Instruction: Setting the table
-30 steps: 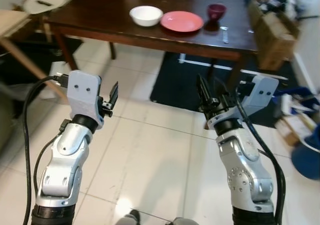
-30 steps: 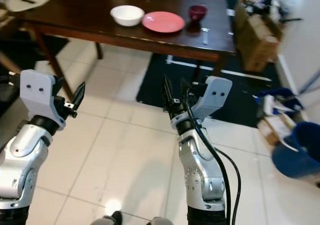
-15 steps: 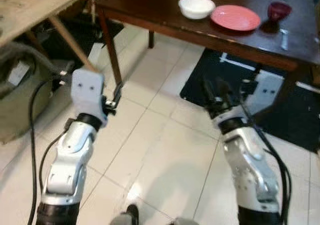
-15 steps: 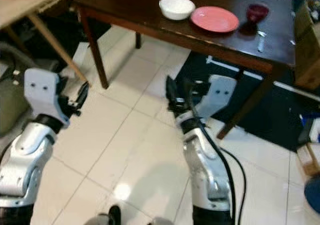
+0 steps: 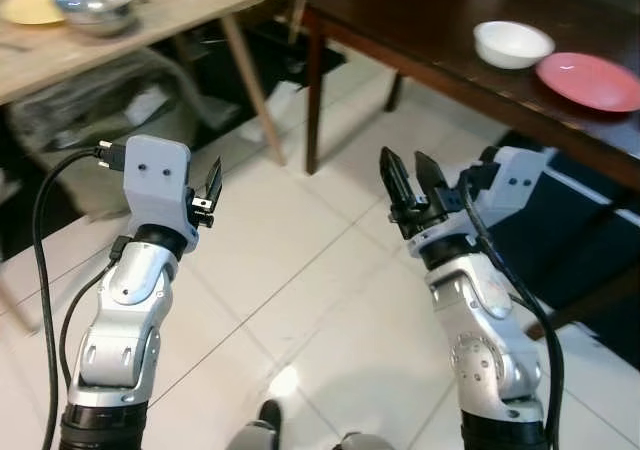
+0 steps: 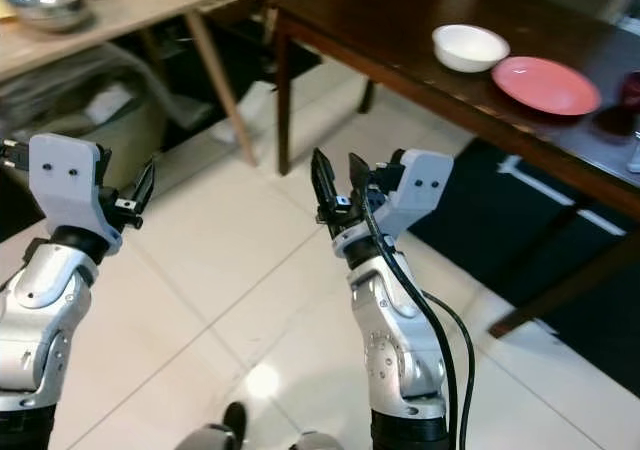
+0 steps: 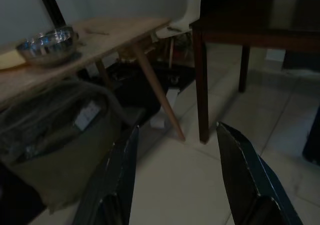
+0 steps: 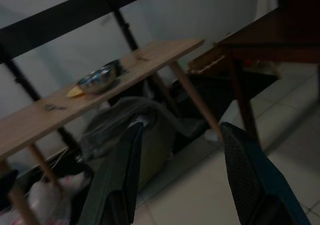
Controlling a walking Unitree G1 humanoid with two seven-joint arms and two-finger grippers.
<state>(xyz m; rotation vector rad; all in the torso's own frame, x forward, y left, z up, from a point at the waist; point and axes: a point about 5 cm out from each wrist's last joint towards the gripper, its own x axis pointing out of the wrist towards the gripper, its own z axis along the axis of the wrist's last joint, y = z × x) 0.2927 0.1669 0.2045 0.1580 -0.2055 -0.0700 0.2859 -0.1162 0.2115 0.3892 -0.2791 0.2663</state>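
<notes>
view turned left | light wooden table (image 5: 150,15), metal bowl (image 5: 96,5) now visible

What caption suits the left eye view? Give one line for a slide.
Both open, empty grippers, left and right, raised above tiled floor between a light wooden table and a dark table.

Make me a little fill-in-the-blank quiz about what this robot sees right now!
1. The pink plate sits on the ____ wooden table.
2. Beside the pink plate stands a ____ bowl.
3. The metal bowl rests on the ____ wooden table.
4. Both the left gripper and the right gripper hold ____.

Missing words: dark; white; light; nothing
</notes>
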